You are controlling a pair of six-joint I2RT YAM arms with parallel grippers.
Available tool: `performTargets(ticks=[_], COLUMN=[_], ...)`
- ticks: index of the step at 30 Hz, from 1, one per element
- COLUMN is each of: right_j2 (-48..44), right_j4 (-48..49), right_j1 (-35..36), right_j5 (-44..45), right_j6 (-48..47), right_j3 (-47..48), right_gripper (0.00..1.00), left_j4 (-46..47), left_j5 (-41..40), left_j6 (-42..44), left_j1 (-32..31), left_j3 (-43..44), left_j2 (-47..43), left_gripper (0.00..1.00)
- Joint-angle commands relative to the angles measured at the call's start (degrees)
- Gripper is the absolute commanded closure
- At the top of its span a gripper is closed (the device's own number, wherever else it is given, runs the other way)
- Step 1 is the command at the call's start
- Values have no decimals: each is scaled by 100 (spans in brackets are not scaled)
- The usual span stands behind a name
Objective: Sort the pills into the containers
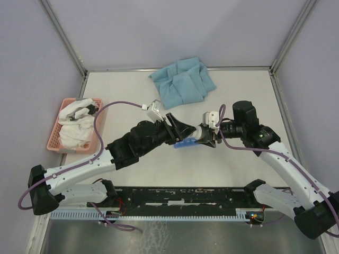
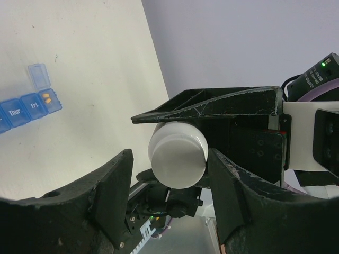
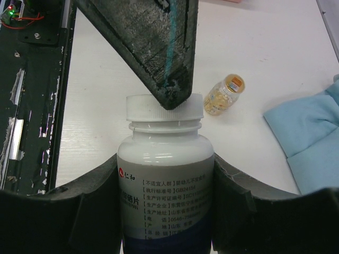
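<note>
The pale counter (image 1: pixel 159 95) fills the middle of the top view. A crumpled blue cloth (image 1: pixel 183 80) lies at upper centre and a pink basket (image 1: pixel 53 135) at the left edge, both well apart from the work.

At centre frame the two arms meet. The right tool (image 3: pixel 165 164) is clamped on the body of a white bottle (image 3: pixel 165 143), its fingers pressed to either side of the label, presumably to steady it while the lid is worked. The left tool (image 2: pixel 168 159) stands about the white cap (image 2: pixel 177 153), one finger touching it and a sliver of shadow at the other; I cannot tell whether it grips yet. My reading is that the cap is about to be unscrewed.

The blue pill-organiser strip (image 2: pixel 26 108) lies flat at the left edge of the left wrist view, just beside the arms. Its end compartment (image 2: pixel 48 100) has its lid flipped up, ready to receive, with a few orange pills (image 2: pixel 46 97) inside.

A small amber bottle (image 3: pixel 225 94) stands upright at upper right of the right wrist view.
</note>
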Motion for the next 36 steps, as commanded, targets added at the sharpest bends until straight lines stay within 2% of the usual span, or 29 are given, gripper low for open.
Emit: performTargets(ticks=[1,10,17,21,24,27,31,36], right_j2=[-6,18,72,136,191,255,379,519], right_j4=[84,84,80,99,219,424,719,950], right_j1=[35,38,36,30,-11,-77,-93,-89], right_j5=[-5,3,-102,-334,-646,-1026,-1496,-2061], right_j6=[-45,-11,120,362,697,1083,1478,1796], right_j3=[27,48,91,151,183,153,85,71], right_gripper=[99,99,99,99,99,99,99,99], left_j4=[261,367,392,456,558,1000,1446,1080], left_j5=[35,237,478,585,701,1118,2294,3642], left_j6=[-179,-168,-3,280,835,1737,3082,4705], left_j1=[-44,-58,-70,-66,-63,-53,12,86], left_j3=[248,182,190,103,-1,-263,-405,-97], left_j2=[28,90,166,83,-10,-171,-263,-73], left_gripper=[37,47,60,65,69,70,70,65])
